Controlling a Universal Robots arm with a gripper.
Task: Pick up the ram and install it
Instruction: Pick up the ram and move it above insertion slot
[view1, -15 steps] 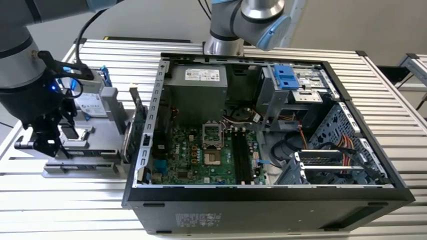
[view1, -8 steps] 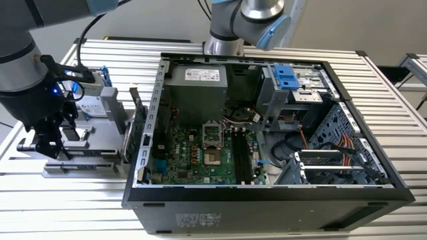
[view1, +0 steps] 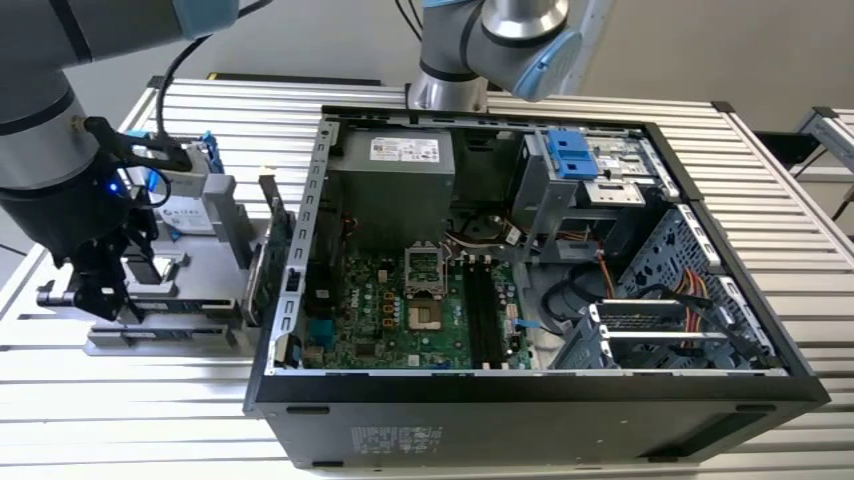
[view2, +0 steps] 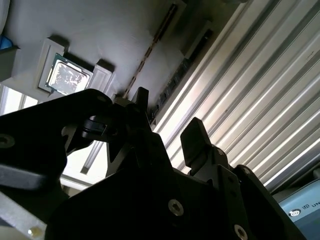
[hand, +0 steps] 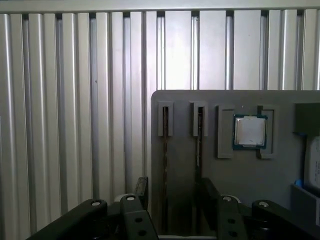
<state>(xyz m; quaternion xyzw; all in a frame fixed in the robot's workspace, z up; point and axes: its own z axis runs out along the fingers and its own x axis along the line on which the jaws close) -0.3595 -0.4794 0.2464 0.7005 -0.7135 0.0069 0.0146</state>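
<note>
A ribbed metal table (view1: 134, 420) is running under everything here, grey wall behind. At the exterior view's left the arm is hanging its gripper (view1: 96, 290) over a grey parts holder (view1: 174, 335) that is sitting on the table. In both wrist views the claw is standing released: the two black fingers (hand: 142, 190) are spread apart with nothing between them, and it is touching nothing.

The ram (hand: 165, 160) is waiting in the holder, standing on edge in a narrow slot, with a second stick (hand: 199, 150) in the slot just beside it. I cannot tell the two apart from here. The gripper is looking down roughly between them.

The step in hand looks to me like the pick. Doing it well would mean lining up over one stick alone, closing on its flat faces clear of the neighbour, and lifting straight along the slot so that the thin board is not bending.

Further along the holder a square silver processor (hand: 250, 132) is lying flat in its recess. Towards the exterior view's right the open computer case (view1: 747, 330) is lying on its side, motherboard (view1: 387, 310) showing.

Counting: two sticks, one processor, one holder, one case.
</note>
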